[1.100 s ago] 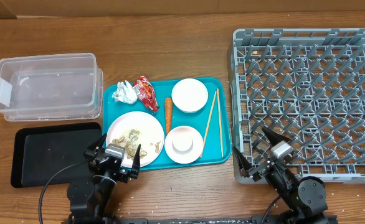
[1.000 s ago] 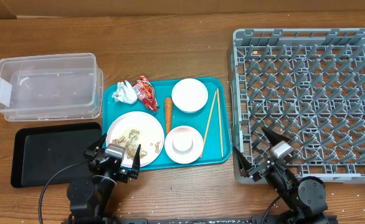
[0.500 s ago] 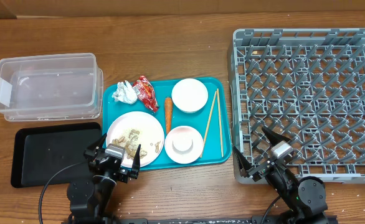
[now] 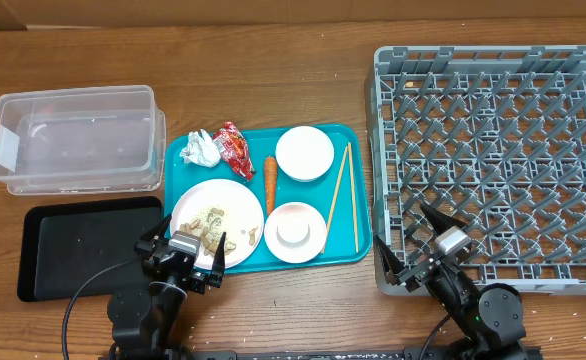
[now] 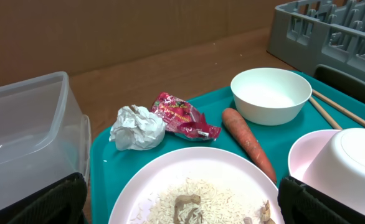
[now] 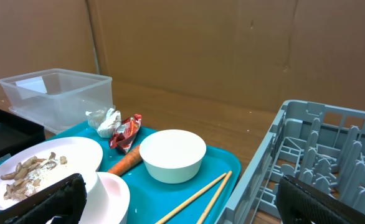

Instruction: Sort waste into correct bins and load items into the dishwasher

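A teal tray (image 4: 358, 250) holds a white plate (image 4: 235, 205) with rice and scraps (image 4: 211, 232), a crumpled white wrapper (image 4: 202, 149), a red snack wrapper (image 4: 236, 150), a carrot (image 4: 270, 182), a white bowl (image 4: 304, 153), a pale pink bowl with a white cup in it (image 4: 295, 232), and chopsticks (image 4: 341, 195). The clear container (image 4: 73, 139) and black tray (image 4: 78, 245) lie at left, the grey rack (image 4: 493, 160) at right. My left gripper (image 4: 182, 254) is open over the plate's near edge. My right gripper (image 4: 416, 246) is open at the rack's near left corner. Both are empty.
The left wrist view shows the wrapper (image 5: 137, 127), red wrapper (image 5: 184, 116), carrot (image 5: 247, 140) and bowl (image 5: 271, 94) beyond the plate (image 5: 195, 186). The right wrist view shows the chopsticks (image 6: 198, 198) beside the rack's wall (image 6: 257, 168). A cardboard wall stands behind the table.
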You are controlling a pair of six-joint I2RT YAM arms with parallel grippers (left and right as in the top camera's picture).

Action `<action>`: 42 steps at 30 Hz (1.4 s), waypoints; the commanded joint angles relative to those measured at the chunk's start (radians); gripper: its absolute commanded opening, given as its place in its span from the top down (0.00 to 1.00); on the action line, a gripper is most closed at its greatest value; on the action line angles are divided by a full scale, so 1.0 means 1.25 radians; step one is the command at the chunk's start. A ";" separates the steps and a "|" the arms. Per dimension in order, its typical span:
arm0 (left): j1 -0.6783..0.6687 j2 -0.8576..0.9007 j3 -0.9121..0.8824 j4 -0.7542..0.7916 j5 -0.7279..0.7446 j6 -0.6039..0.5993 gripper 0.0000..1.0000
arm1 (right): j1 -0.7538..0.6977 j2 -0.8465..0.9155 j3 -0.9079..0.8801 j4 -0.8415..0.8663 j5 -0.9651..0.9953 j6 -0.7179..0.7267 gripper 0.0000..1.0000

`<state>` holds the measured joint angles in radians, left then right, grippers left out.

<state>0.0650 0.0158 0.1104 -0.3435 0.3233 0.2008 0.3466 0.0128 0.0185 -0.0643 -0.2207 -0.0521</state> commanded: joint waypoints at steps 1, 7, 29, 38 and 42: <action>-0.007 -0.009 -0.005 0.004 0.011 -0.012 0.00 | -0.005 -0.008 -0.009 0.003 0.001 0.002 0.00; -0.007 -0.009 -0.005 0.004 0.011 -0.012 0.00 | -0.005 -0.008 -0.009 0.003 0.002 0.002 0.00; -0.007 -0.004 0.086 0.339 0.195 -0.385 0.00 | -0.005 0.022 0.221 -0.103 -0.023 0.282 0.00; -0.007 0.224 0.446 0.013 0.177 -0.350 0.00 | -0.004 0.419 0.731 -0.594 0.011 0.239 0.00; -0.007 0.399 0.670 -0.191 0.113 -0.281 0.00 | -0.005 0.671 0.957 -0.805 0.008 0.217 0.00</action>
<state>0.0650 0.3912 0.7841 -0.5049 0.5293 -0.2169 0.3466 0.6979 1.0889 -1.0126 -0.2207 0.2497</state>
